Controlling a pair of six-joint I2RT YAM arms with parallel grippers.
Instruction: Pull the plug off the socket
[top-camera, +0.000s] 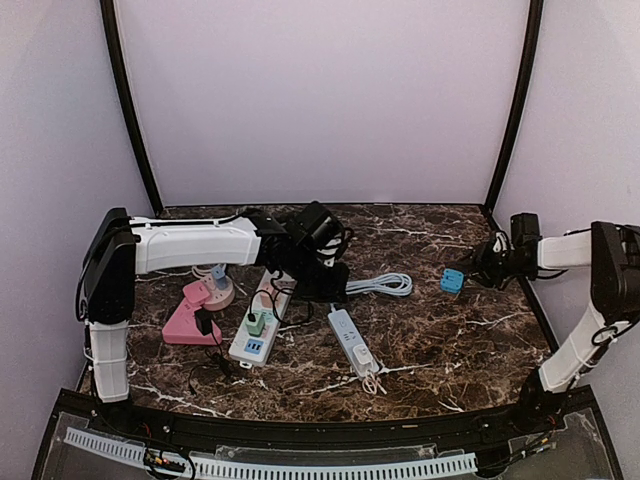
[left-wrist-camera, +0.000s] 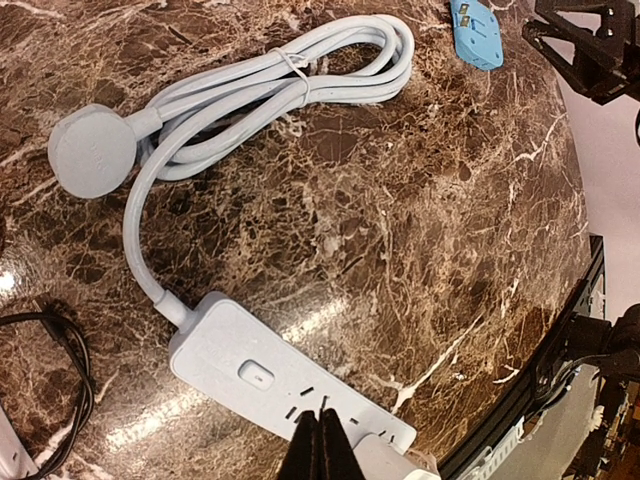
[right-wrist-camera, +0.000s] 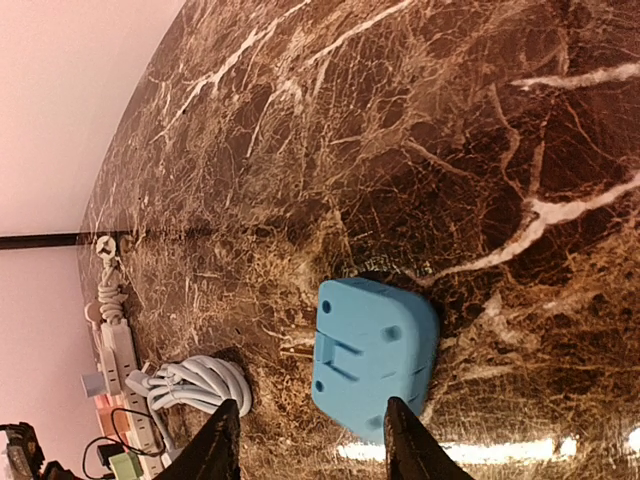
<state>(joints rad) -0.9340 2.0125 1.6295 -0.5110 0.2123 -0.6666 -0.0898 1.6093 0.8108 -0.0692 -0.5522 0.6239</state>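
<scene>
The small sky-blue plastic plug (right-wrist-camera: 375, 370) lay flat on the brown white-veined marble tabletop (top-camera: 450, 340), free of any socket, at about two o'clock from the pale grey power strip (left-wrist-camera: 270, 370) and well apart from it. The right gripper (right-wrist-camera: 310, 408) hovered over it with its fingers spread and gripping nothing. The left gripper (left-wrist-camera: 322, 440) was clenched tight, tips held above the strip's cable end; it was not touching the strip. The plug looked light, rigid and smooth-skinned, so it would probably slip unless taken across its flat sides, at nine and three o'clock. The strip's grey rubbery cable (left-wrist-camera: 280, 90) sat coiled and tied at its twelve o'clock, ending in a round moulded mains plug (left-wrist-camera: 92, 152).
</scene>
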